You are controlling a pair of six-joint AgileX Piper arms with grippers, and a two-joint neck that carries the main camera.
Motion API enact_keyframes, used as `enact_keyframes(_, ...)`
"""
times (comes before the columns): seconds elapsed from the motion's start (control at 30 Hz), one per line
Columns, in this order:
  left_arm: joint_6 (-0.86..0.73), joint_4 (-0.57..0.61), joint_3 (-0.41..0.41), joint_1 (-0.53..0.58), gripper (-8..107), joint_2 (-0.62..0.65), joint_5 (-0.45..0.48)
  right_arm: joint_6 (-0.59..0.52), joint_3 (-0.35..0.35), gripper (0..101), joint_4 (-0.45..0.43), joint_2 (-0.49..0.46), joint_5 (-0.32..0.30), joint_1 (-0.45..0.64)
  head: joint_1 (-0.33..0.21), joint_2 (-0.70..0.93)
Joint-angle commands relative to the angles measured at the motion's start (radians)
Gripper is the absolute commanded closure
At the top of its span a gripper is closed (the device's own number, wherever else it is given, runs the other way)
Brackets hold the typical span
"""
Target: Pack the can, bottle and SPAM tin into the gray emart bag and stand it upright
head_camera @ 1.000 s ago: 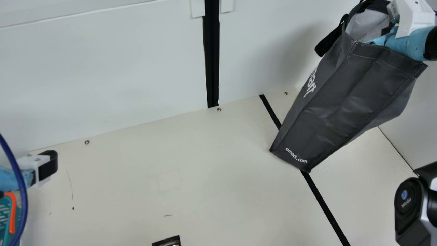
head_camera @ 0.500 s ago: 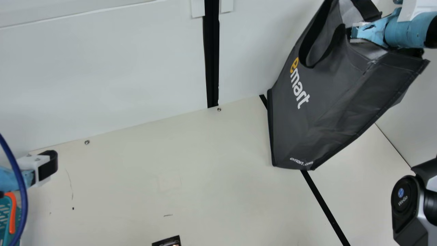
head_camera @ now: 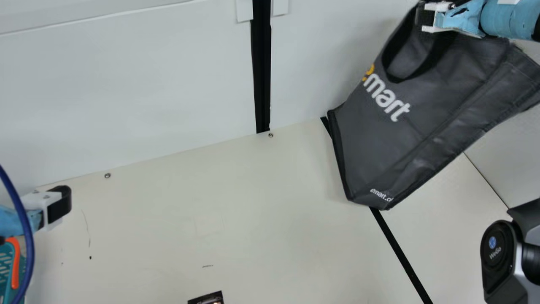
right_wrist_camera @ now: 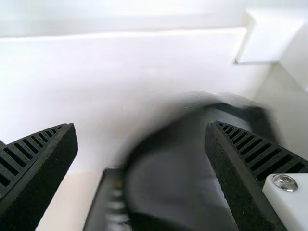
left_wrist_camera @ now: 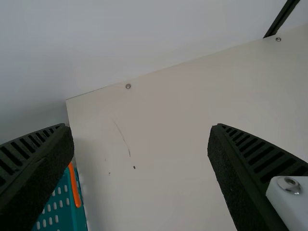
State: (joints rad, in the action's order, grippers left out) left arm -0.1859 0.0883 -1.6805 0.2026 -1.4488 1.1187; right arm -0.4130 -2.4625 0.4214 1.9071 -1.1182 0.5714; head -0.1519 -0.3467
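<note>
While the gray emart bag (head_camera: 405,139) leaned at the main view's right, its lower end was down at the cream table (head_camera: 253,219), over the black line (head_camera: 394,240). Orientation: tilted, not upright, with the top slanting toward that view's upper right. Lettered side partly in sight; one dark looped handle (head_camera: 436,52) hung against it. Bag interior hidden, so contents could not be told.

Right gripper (head_camera: 424,17): located beside the upper part of the bag. At the right gripper (right_wrist_camera: 140,127) in its own wrist view, the fingers were spread wide, released, gripping nothing. Blurred dark fabric and a strap of the bag lay between and beyond them. Contact with the bag: could not tell.

Left gripper (head_camera: 65,204): over the table at the main view's left, well apart from the bag. Its wrist view recorded the left gripper (left_wrist_camera: 140,126) also released, fingers far apart, bare table, wall and part of the teal basket beyond the gap.

Other items: teal basket (head_camera: 5,274) with orange handle (head_camera: 16,266) at the left edge, near the blue cable (head_camera: 28,249); dark printed object (head_camera: 206,299) at the bottom edge, cut off, identity undetermined.
</note>
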Motion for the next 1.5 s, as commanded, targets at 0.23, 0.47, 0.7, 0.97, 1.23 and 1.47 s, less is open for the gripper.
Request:
enact_keyframes(0.23, 0.0, 0.0, 0.0, 0.0, 9, 0.0, 0.0, -0.02, -0.039, 6, -0.013, -0.018, -0.006, -0.076, -0.023, -0.002)
enact_keyframes(0.47, 0.0, 0.0, 0.0, 0.0, 9, 0.0, 0.0, -0.022, -0.027, 6, 0.0, -0.03, -0.029, -0.151, -0.023, -0.002)
enact_keyframes(0.7, 0.0, 0.0, 0.0, 0.0, 9, 0.0, 0.0, -0.015, 0.04, 6, 0.009, -0.061, -0.033, -0.239, -0.023, -0.002)
enact_keyframes(0.97, 0.0, 0.0, 0.0, 0.0, 9, 0.0, 0.0, -0.005, 0.183, 6, 0.011, -0.122, 0.002, -0.338, -0.023, -0.002)
enact_keyframes(1.23, 0.0, 0.0, 0.0, 0.0, 9, 0.0, 0.0, 0.006, 0.373, 6, 0.017, -0.212, 0.065, -0.42, -0.023, -0.002)
enact_keyframes(1.47, 0.0, 0.0, 0.0, 0.0, 9, 0.0, 0.0, 0.015, 0.548, 6, 0.041, -0.305, 0.124, -0.47, -0.023, -0.002)
